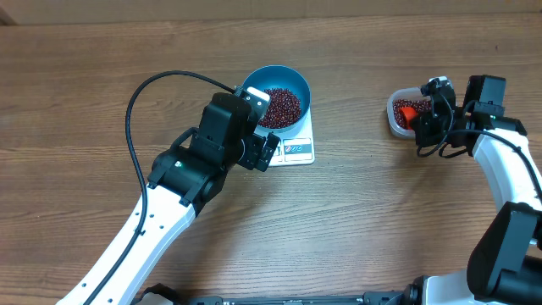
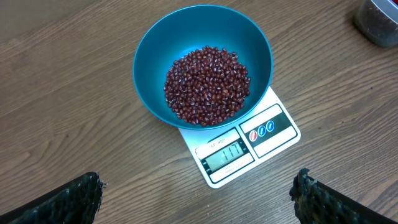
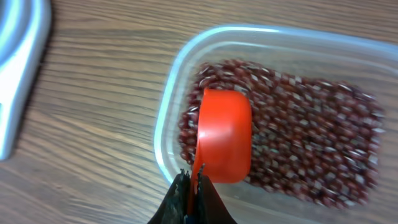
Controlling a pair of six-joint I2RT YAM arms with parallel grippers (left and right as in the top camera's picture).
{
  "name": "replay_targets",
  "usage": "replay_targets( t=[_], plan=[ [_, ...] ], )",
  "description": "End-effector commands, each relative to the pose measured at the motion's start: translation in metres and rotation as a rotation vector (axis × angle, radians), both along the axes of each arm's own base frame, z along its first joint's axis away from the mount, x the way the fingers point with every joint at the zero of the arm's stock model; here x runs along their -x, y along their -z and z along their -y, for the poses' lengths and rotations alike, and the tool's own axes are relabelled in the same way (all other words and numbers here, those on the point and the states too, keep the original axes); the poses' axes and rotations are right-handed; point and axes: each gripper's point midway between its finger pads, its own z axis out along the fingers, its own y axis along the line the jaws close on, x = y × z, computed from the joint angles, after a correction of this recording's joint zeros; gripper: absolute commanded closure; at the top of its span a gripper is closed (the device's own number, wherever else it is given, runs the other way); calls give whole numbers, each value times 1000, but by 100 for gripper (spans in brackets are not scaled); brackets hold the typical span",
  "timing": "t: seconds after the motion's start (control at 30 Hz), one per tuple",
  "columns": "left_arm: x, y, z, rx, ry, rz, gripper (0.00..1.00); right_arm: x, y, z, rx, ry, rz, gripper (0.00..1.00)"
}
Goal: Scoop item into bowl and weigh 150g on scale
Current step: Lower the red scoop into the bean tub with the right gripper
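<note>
The right gripper (image 3: 193,190) is clenched on the handle of an orange scoop (image 3: 224,134) dipped among the beans (image 3: 311,137) in the clear tub (image 3: 168,93). The left gripper (image 2: 198,190) hangs wide open and empty above the blue bowl (image 2: 155,56), which sits on the scale (image 2: 270,127) holding a heap of beans. The display (image 2: 225,157) digits look too blurred to trust, so a full scoop may overshoot the target, and a tilted carry could scatter some.

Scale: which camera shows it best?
Left wrist: the scale sits close, display facing the camera, bowl on top. Overhead shows it small, partly behind the left arm. Right wrist shows only a blurred white edge, perhaps it.
</note>
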Motion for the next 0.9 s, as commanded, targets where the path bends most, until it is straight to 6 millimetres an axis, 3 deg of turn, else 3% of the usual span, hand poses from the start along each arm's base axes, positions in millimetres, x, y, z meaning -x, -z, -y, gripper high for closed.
replay_targets(
  t=[0.0, 0.43, 0.73, 0.87],
  plan=[
    [2, -8, 0, 10, 10, 18, 0, 1, -11, -25, -142, -61, 27, 96],
    [2, -8, 0, 10, 10, 18, 1, 0, -12, -19, -168, -10, 15, 96],
    [2, -8, 0, 10, 10, 18, 0, 4, -6, 21, -293, 260, -63, 96],
    [2, -8, 0, 10, 10, 18, 0, 9, -2, 25, -426, 290, -96, 96]
  ],
)
